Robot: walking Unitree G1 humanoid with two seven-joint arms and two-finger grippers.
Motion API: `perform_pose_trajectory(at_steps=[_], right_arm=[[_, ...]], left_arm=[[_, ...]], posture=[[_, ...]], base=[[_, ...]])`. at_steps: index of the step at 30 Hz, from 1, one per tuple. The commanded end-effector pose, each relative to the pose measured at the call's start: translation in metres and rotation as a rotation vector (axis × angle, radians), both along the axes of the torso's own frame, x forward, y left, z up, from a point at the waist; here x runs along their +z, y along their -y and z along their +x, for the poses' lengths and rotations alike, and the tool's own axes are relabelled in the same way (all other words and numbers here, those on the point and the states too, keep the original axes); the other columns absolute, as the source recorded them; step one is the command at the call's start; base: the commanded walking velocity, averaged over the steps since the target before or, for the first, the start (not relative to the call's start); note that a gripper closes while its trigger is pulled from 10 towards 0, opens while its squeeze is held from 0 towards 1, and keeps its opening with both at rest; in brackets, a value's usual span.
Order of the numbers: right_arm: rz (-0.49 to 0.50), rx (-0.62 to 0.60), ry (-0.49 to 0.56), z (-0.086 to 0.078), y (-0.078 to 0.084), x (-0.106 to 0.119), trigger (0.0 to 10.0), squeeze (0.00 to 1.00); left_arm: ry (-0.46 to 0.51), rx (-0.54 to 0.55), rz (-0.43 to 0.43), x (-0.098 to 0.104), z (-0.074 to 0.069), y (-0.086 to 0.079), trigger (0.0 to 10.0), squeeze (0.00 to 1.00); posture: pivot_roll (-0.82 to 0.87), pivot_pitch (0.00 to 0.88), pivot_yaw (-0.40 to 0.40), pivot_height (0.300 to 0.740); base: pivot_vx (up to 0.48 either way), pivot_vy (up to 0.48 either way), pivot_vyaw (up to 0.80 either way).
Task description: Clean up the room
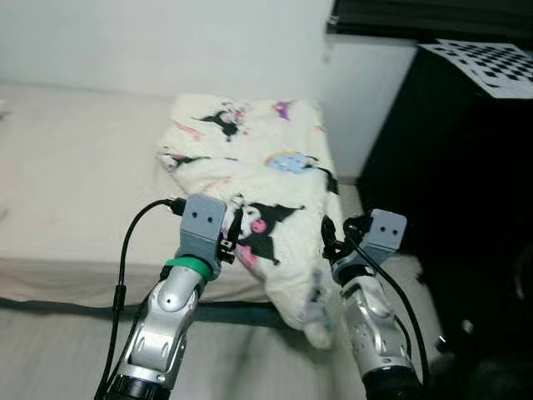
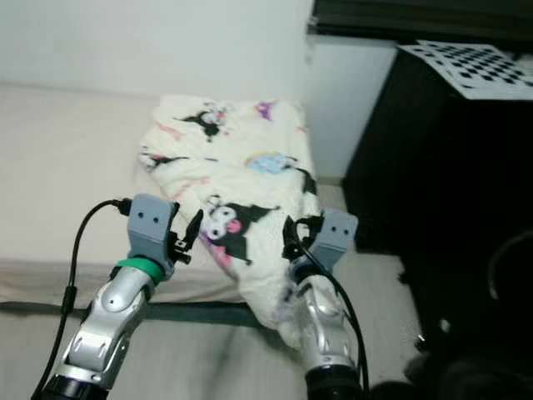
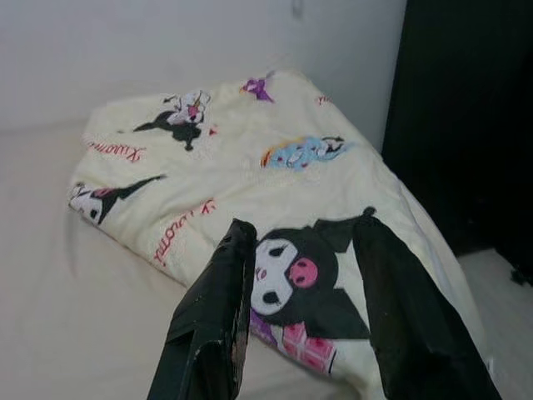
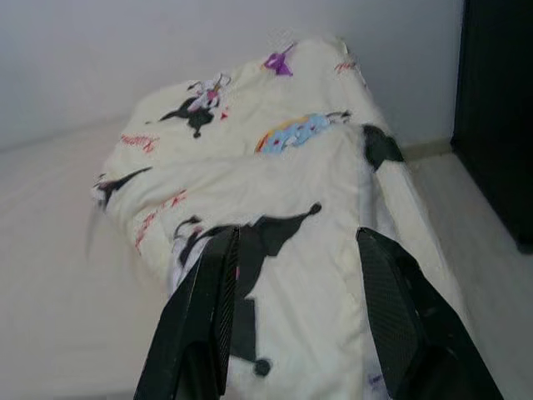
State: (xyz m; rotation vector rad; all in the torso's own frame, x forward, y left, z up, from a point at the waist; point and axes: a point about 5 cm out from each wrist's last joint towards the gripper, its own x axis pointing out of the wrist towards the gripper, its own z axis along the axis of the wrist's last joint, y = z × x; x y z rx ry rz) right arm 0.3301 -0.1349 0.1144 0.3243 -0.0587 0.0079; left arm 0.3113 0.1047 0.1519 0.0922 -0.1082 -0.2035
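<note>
Both grippers are spread wide with nothing between their fingers. The left gripper (image 3: 304, 321) hovers well above the near part of a cream cartoon-print blanket (image 1: 266, 171), its two black fingers (image 3: 218, 308) framing a black-and-pink cartoon character (image 3: 304, 279) printed on the cloth. The right gripper (image 4: 296, 312) hangs over the same blanket's near right part, where the fabric spills off the bed's front edge toward the floor (image 1: 67, 350). The blanket lies crumpled at the right end of the bed (image 1: 75, 175), reaching from the white wall (image 1: 166, 42) behind to the front edge, with its lower end drooping over that edge between the two silver arms. Just right of the bed stands a black cabinet (image 1: 466, 192), and a black-and-white checkerboard sheet (image 1: 491, 65) lies on its top.
</note>
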Motion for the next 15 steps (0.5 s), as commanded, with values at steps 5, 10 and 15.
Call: perform_pose_trajectory(at_steps=[5, 10, 15], right_arm=[[0.009, 0.020, -0.022, -0.0022, -0.0081, -0.0053, 10.0, 0.00], [0.009, 0.018, -0.023, -0.0020, -0.0083, -0.0058, 10.0, 0.00], [0.005, 0.019, -0.027, -0.0024, -0.0080, -0.0072, 10.0, 0.00]], left_arm=[[-0.021, 0.022, 0.005, -0.0048, -0.0002, -0.0069, 10.0, 0.00], [-0.031, 0.011, 0.010, -0.0065, 0.0006, -0.0059, 10.0, 0.00], [-0.056, 0.001, 0.033, -0.0109, 0.0014, -0.0054, 10.0, 0.00]], posture=[[0.01, 0.033, 0.007, 0.740], [0.01, 0.032, 0.008, 0.740], [0.01, 0.033, 0.007, 0.740]], base=[[0.000, 0.000, 0.00], [0.000, 0.000, 0.00], [0.000, 0.000, 0.00]])
